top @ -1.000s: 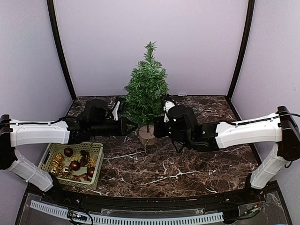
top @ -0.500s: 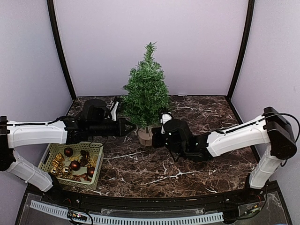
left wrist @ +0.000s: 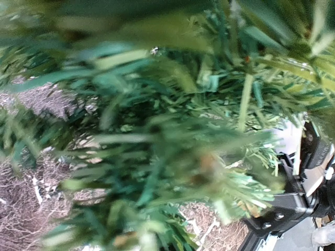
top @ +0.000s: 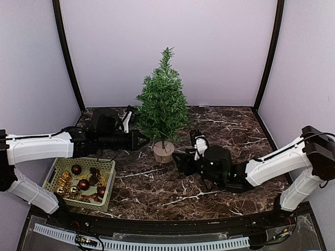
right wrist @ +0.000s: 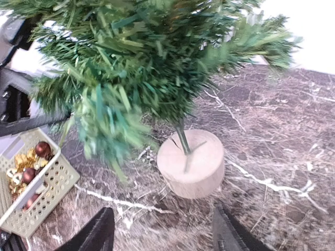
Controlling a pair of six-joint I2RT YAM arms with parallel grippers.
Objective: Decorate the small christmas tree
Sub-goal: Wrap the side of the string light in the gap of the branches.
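The small christmas tree (top: 163,104) stands upright at mid-table on its round tan wooden base (top: 163,151). My left gripper (top: 142,139) reaches in from the left, its tip inside the lower left branches. Blurred green needles (left wrist: 157,130) fill the left wrist view and hide its fingers; it is shut, and I cannot tell whether it holds anything. My right gripper (top: 180,159) hovers above the table just right of the base. It is open, with nothing between its dark fingertips (right wrist: 104,232). The base (right wrist: 191,162) and thin trunk lie just beyond them.
A pale lattice basket (top: 86,160) sits at the near left under the left arm, holding dark red balls (top: 83,184) and gold ornaments (top: 65,180). It also shows at the left edge as the basket (right wrist: 47,196). Purple walls enclose the dark marble table (top: 157,188).
The right gripper has drawn back from the tree's right side, dropped lower towards the near right, and opened. The left arm has hardly moved.
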